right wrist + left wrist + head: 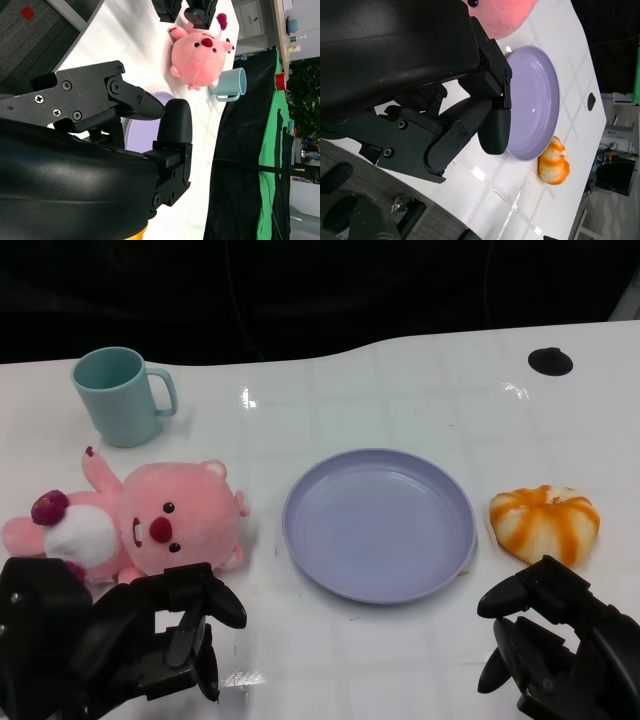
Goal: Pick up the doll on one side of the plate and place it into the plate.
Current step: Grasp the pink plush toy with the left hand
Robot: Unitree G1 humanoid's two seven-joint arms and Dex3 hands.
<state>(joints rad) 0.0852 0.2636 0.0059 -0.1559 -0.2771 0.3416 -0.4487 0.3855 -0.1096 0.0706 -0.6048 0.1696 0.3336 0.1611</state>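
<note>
The pink doll (pixel 135 525) lies on its back on the white table (pixel 400 390), to the left of the lavender plate (pixel 379 524) and just apart from its rim. My left hand (pixel 150 640) sits just in front of the doll, near it but not touching, fingers nearly closed and curled forward with nothing in them. My right hand (pixel 550 640) rests at the other side, near the front of the plate, fingers loosely apart and also holding nothing. Just beyond that hand, right of the plate, sits an orange-and-white striped bread bun (pixel 545 523). A teal mug (pixel 120 395) stands upright behind the doll, handle turned toward the plate. A small black round spot (pixel 550 361) shows on the table's far right.

The tabletop is glossy with faint grid lines; behind it hangs dark cloth. My right wrist view shows green fabric and an office floor past the table edge. In my left wrist view the doll (pixel 495 15) is mostly cut off, and my own hand covers part of the plate (pixel 535 95).
</note>
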